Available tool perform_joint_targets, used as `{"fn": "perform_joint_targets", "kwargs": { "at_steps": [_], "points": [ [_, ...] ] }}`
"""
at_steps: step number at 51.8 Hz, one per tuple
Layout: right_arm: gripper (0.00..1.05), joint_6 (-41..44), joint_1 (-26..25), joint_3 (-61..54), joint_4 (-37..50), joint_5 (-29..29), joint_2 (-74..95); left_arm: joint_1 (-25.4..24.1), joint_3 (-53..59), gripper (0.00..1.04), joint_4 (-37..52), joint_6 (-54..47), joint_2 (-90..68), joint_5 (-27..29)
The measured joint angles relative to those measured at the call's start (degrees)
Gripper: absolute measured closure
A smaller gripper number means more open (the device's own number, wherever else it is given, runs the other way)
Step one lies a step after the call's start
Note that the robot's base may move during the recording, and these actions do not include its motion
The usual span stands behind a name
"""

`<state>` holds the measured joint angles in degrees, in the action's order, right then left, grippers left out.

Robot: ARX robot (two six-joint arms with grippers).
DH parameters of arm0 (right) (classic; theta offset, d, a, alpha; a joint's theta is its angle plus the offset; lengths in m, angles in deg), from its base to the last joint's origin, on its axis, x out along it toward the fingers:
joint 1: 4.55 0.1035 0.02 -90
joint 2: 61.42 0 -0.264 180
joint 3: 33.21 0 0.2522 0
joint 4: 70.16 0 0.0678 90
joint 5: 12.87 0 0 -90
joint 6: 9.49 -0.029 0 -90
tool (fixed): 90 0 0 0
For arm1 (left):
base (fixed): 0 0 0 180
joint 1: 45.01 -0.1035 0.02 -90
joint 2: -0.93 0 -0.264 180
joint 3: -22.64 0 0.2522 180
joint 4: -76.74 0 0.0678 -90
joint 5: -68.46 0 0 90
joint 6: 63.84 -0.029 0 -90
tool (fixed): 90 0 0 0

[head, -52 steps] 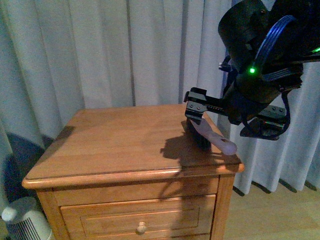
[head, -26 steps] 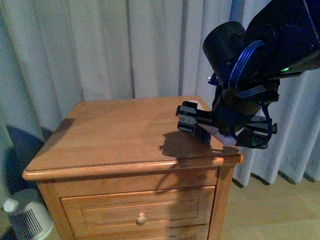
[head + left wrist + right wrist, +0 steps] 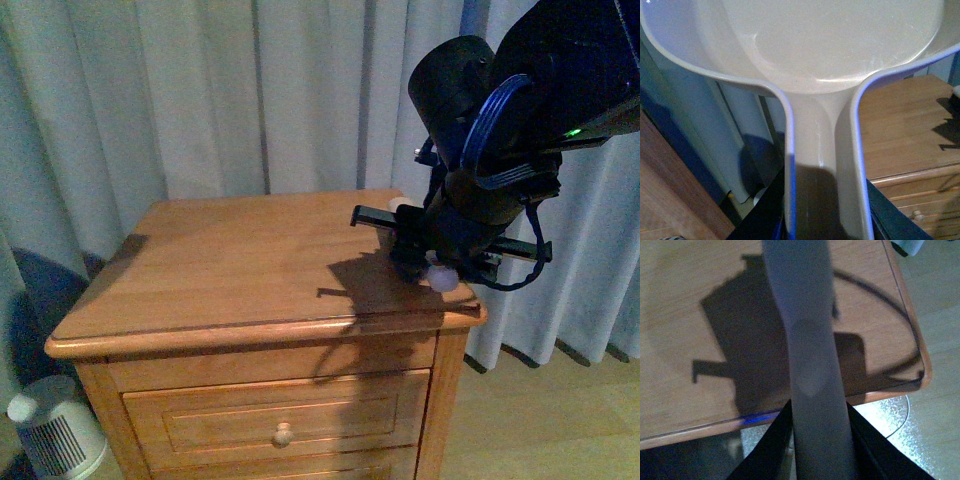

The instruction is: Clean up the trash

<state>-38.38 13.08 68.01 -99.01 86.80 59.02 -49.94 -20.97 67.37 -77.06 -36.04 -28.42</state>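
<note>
No trash shows on the nightstand (image 3: 230,270). The right fingers (image 3: 774,440) pinch a pale handle (image 3: 805,340), whose long axis crosses the nightstand's front edge. The left gripper (image 3: 825,220) is clamped on the handle of the dustpan (image 3: 830,45).

My right gripper (image 3: 428,262) has rolled level above the nightstand's (image 3: 230,270) right edge; the pale handle (image 3: 441,279) I clamp now points toward the camera.
</note>
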Motion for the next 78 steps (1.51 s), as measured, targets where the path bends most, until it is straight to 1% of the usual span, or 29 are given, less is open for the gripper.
{"fn": "perform_joint_targets", "kwargs": {
  "at_steps": [1,2,15,20,26,32,36,43,48,51,57,65,68,72,78],
  "points": [
    [0.81,0.0,0.0,-0.1,0.0,0.2,0.0,0.0,0.0,0.79,0.0,0.0,0.0,0.0],
    [0.82,0.0,0.0,-0.1,0.0,0.1,0.0,0.0,0.0,0.79,0.0,0.0,0.0,0.0],
    [0.83,0.5,-0.2,-1.6,0.7,-0.9,-1.5,0.0,0.0,0.79,0.0,0.0,0.0,0.0],
    [0.83,2.0,-0.3,-2.9,2.1,-0.9,-3.8,0.0,0.0,0.79,0.0,0.0,0.0,0.0],
    [0.83,5.6,-0.5,-5.1,5.3,0.0,-8.1,0.0,0.0,0.79,0.0,0.0,0.0,0.0],
    [0.83,11.6,-0.9,-8.8,10.2,1.4,-16.5,0.0,0.0,0.79,0.0,0.0,0.0,0.0],
    [0.83,13.9,-1.2,-11.1,12.1,2.2,-21.2,0.0,0.0,0.79,0.0,0.0,0.0,0.0],
    [0.83,18.4,-2.0,-18.0,16.3,5.5,-31.5,0.0,0.0,0.79,0.0,0.0,0.0,0.0],
    [0.83,21.7,-2.6,-25.6,19.6,8.7,-40.2,0.0,0.0,0.79,0.0,0.0,0.0,0.0],
    [0.83,23.7,-2.6,-30.7,21.4,10.9,-46.1,0.0,0.0,0.79,0.0,0.0,0.0,0.0],
    [0.83,26.7,-1.8,-37.4,22.8,12.7,-54.6,0.0,0.0,0.79,0.0,0.0,0.0,0.0],
    [0.83,28.7,-0.3,-45.1,20.5,13.8,-66.1,0.0,0.0,0.79,0.0,0.0,0.0,0.0],
    [0.83,29.4,0.2,-47.4,20.1,15.3,-69.4,0.0,0.0,0.79,0.0,0.0,0.0,0.0],
    [0.83,30.5,1.5,-50.1,19.8,18.7,-74.0,0.0,0.0,0.79,0.0,0.0,0.0,0.0],
    [0.83,33.2,6.1,-53.8,19.6,25.2,-81.4,0.0,0.0,0.79,0.0,0.0,0.0,0.0]
  ]
}}
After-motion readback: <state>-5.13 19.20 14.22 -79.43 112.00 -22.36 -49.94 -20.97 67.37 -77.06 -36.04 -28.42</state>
